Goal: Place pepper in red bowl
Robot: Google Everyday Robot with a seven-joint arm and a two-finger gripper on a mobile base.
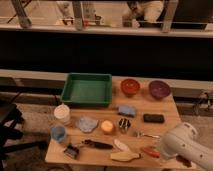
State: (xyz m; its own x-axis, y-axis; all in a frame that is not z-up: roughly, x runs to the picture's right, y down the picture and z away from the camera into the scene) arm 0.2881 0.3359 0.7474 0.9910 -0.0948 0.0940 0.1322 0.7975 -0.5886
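Note:
The pepper [150, 151], slim and red-orange, lies on the wooden table [165, 107] near its front edge on the right. The white arm [184, 145] reaches in from the lower right, and its rounded end stands right beside the pepper. My gripper [163, 151] is at that end, mostly hidden under the arm. The red bowl [130, 86] stands at the back of the table, right of the green bin and left of the purple bowl [159, 89]. It looks empty.
A green rectangular bin [86, 89] stands at the back left. A blue sponge [127, 110], black block [153, 118], dark can [124, 124], orange ball [107, 127], grey cloth [87, 123], white cup [62, 113], blue cup [58, 133], dark utensil [97, 144] and pale banana-like piece [125, 156] lie between.

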